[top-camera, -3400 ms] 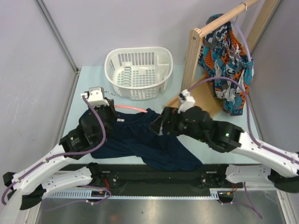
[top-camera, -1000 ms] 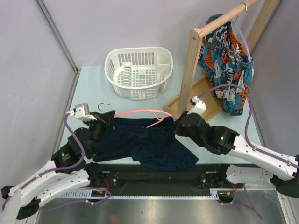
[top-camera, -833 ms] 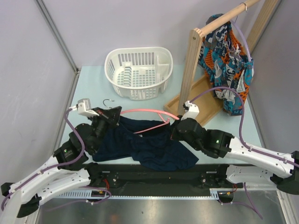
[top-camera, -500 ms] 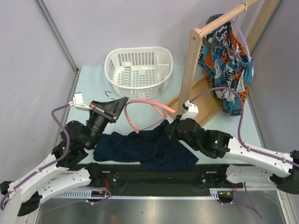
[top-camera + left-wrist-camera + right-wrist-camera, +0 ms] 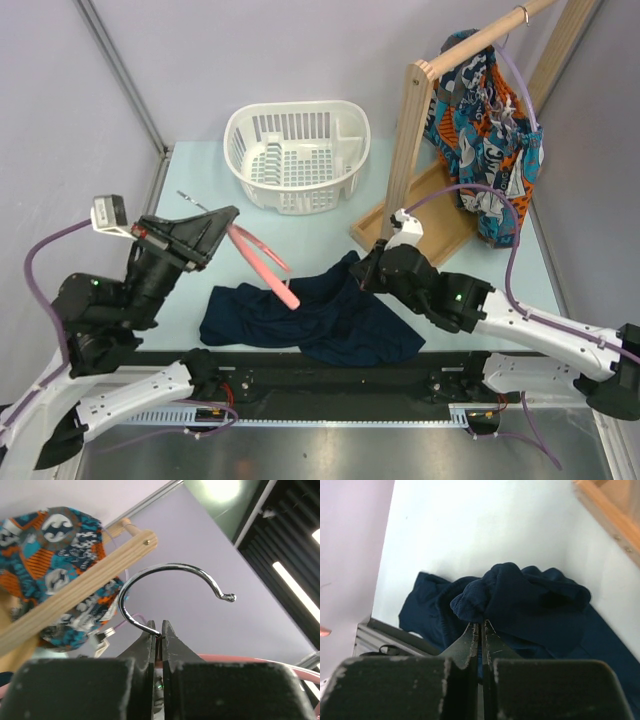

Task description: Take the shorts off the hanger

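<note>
The colourful printed shorts (image 5: 485, 140) hang on the thin lavender hanger (image 5: 521, 92) from the wooden rod at the back right; neither gripper touches them. They also show in the left wrist view as the shorts (image 5: 45, 550). My left gripper (image 5: 230, 216) is raised at the left, shut on the neck of a pink hanger (image 5: 262, 262), its metal hook (image 5: 170, 570) above the left gripper (image 5: 160, 630). My right gripper (image 5: 362, 268) is shut on a fold of a plain navy garment (image 5: 310, 315), seen as the navy garment (image 5: 530, 600) at the right gripper (image 5: 482, 625).
A white plastic basket (image 5: 298, 155) stands at the back centre. The wooden rack's upright (image 5: 405, 150) and its base (image 5: 432, 218) stand right of it, close behind my right arm. The navy garment lies bunched near the table's front edge.
My left arm has lifted the pink hanger up and to the left, out of the navy garment. The garment has slumped onto the table, its right end still pinched by my right gripper.
</note>
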`<state>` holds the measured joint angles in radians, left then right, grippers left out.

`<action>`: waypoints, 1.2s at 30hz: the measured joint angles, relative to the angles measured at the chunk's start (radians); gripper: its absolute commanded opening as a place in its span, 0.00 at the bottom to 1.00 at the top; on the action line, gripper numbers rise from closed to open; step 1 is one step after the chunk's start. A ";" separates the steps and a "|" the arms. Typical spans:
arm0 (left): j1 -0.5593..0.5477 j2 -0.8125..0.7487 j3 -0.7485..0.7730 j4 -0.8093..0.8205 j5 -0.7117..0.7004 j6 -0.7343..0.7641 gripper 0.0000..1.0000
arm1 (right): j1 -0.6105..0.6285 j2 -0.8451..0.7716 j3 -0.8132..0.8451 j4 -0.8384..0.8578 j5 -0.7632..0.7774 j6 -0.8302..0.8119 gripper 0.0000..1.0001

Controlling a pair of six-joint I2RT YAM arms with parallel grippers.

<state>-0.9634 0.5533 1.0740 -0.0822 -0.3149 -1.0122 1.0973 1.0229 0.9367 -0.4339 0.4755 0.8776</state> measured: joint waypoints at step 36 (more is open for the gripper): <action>0.000 0.089 0.028 -0.553 -0.156 0.589 0.00 | -0.030 -0.225 0.011 -0.246 -0.218 -0.124 0.97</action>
<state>-0.9634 0.6426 1.1023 -0.6350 -0.4709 -0.4232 1.0676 0.7975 0.9474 -0.6804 0.2573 0.7540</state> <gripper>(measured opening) 0.037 0.974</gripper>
